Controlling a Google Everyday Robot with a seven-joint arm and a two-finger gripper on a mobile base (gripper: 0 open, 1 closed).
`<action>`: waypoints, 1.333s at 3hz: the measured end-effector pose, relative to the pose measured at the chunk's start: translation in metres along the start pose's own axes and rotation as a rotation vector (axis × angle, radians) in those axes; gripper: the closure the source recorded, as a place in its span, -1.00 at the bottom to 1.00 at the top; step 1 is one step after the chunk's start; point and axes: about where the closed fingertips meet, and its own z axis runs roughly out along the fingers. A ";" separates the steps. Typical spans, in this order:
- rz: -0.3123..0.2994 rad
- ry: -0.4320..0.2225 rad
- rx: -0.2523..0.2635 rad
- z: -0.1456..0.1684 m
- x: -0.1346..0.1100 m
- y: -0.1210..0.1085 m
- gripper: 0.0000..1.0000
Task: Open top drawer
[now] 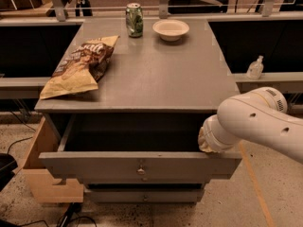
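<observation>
The top drawer is a wide grey drawer with a small round metal knob at the centre of its front panel. It stands pulled out from the grey cabinet, and its dark inside shows. My white arm comes in from the right. Its wrist end and gripper sit at the drawer's right end, just behind the front panel. The fingers are in view.
On the cabinet top lie a chip bag, a green can and a white bowl. A shorter grey drawer front sits below. A plywood box stands at the left. A small bottle is on the right ledge.
</observation>
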 end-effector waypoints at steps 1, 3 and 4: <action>0.011 -0.056 -0.047 0.015 0.004 0.012 1.00; -0.055 -0.157 -0.246 -0.028 -0.011 0.059 1.00; -0.092 -0.222 -0.352 -0.067 -0.028 0.091 1.00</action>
